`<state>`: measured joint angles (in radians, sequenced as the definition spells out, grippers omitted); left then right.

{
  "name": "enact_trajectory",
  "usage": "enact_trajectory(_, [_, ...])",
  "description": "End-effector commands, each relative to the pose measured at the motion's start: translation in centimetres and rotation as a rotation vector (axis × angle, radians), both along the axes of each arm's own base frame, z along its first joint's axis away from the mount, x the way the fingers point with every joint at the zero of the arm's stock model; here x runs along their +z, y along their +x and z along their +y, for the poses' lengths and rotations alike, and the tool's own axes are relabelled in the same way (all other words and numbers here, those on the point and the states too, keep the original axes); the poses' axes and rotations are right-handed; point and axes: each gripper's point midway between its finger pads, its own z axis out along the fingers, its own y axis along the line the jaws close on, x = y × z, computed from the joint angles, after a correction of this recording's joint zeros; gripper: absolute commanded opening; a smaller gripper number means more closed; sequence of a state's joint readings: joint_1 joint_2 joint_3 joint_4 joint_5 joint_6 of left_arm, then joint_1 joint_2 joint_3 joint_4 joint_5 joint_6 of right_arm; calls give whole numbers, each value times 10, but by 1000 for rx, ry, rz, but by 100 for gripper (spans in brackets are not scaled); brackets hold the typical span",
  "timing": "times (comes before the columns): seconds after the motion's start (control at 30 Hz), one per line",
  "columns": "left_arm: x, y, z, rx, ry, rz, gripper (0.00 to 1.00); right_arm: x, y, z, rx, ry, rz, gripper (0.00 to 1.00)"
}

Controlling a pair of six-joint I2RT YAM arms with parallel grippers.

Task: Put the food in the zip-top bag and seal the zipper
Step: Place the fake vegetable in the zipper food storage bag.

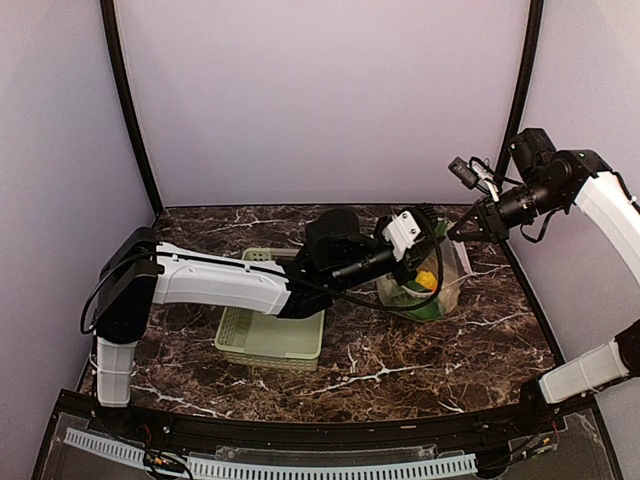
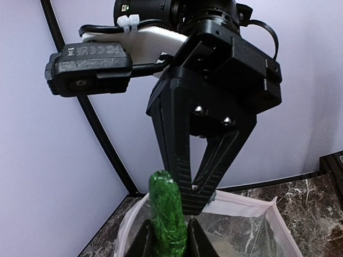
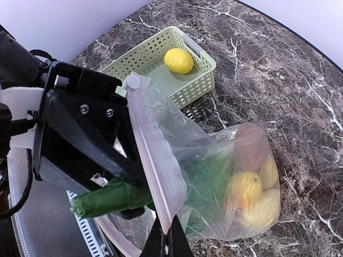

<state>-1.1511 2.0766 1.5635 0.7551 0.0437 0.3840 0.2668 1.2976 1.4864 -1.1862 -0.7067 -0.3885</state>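
Left gripper (image 3: 128, 194) clamps the cucumber (image 3: 99, 202), long axis aimed at three o'clock, tip at the mouth of the bag (image 3: 230, 176). Right gripper (image 3: 169, 243) is pinched tight on the zipper strip (image 3: 155, 160), lifting it. Lemon (image 3: 178, 60) sits in the basket (image 3: 199, 80) at twelve.

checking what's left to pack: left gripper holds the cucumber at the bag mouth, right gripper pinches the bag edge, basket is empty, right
Not empty: the basket holds a yellow lemon, as the right wrist view shows. The rest stands.
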Motion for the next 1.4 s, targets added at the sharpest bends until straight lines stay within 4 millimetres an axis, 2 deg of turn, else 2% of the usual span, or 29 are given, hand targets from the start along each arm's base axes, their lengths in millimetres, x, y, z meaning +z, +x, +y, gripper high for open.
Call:
enact_trajectory(0.0, [-6, 13, 8, 72, 15, -43, 10, 5, -6, 2, 21, 12, -15, 0])
enact_trajectory(0.1, [-12, 15, 9, 90, 45, -45, 22, 5, -5, 3, 21, 14, -15, 0])
enact_trajectory(0.13, [-9, 14, 10, 86, 43, -44, 31, 5, -5, 2, 22, 14, -15, 0])
enact_trajectory(0.17, [-9, 12, 10, 76, 47, -38, 36, 5, -5, 3, 21, 13, -14, 0])
enact_trajectory(0.2, [-6, 10, 10, 68, 48, -34, 44, 4, -4, 3, 22, 13, -13, 0])
enact_trajectory(0.33, [15, -2, 8, 43, 41, -36, 58, 4, -4, 3, 23, 14, -11, 0])
enact_trajectory(0.37, [27, -8, 7, 35, 29, -46, 59, 4, -3, 3, 22, 13, -9, 0])
enact_trajectory(0.47, [44, -30, 2, -17, 26, -38, 65, 4, -2, 4, 22, 15, -7, 0])
enact_trajectory(0.5, [62, -31, 6, -2, -2, -35, 66, 5, -2, 4, 22, 16, -11, 0])
enact_trajectory(0.53, [70, -34, 7, 15, -18, -4, 68, 5, -1, 4, 21, 16, -13, 0])
enact_trajectory(0.63, [104, -40, 22, 58, -83, 61, 72, 9, 0, 4, 20, 19, -23, 0])
enact_trajectory(0.77, [125, -39, 45, 150, -145, 214, 71, 15, 3, 5, 20, 26, -36, 0])
enact_trajectory(0.8, [118, -36, 49, 177, -142, 278, 71, 17, 4, 5, 19, 26, -39, 0])
enact_trajectory(0.83, [122, -35, 56, 192, -154, 307, 69, 20, 5, 5, 18, 26, -46, 0])
enact_trajectory(0.9, [102, -26, 68, 273, -121, 430, 63, 27, 8, 5, 17, 25, -67, 0])
enact_trajectory(0.93, [99, -20, 76, 322, -150, 501, 60, 31, 10, 6, 15, 27, -81, 0])
enact_trajectory(0.97, [83, -18, 80, 358, -113, 547, 55, 34, 11, 6, 15, 30, -89, 0])
enact_trajectory(1.07, [53, -13, 96, 442, -163, 744, 47, 37, 12, 9, 21, 44, -89, 0])
enact_trajectory(1.1, [33, -13, 100, 462, -189, 827, 46, 36, 13, 9, 22, 45, -85, 0])
enact_trajectory(1.13, [31, -13, 103, 465, -213, 857, 46, 34, 14, 10, 21, 46, -79, 0])
enact_trajectory(1.23, [10, -15, 104, 478, -258, 978, 45, 31, 17, 10, 13, 45, -70, 0])
enact_trajectory(1.3, [3, -18, 97, 459, -261, 1033, 46, 31, 18, 10, 12, 45, -67, 0])
enact_trajectory(1.33, [-7, -19, 96, 472, -235, 1051, 46, 31, 18, 10, 11, 45, -65, 0])
enact_trajectory(1.37, [-7, -19, 94, 474, -247, 1084, 46, 31, 19, 10, 10, 45, -67, 0])
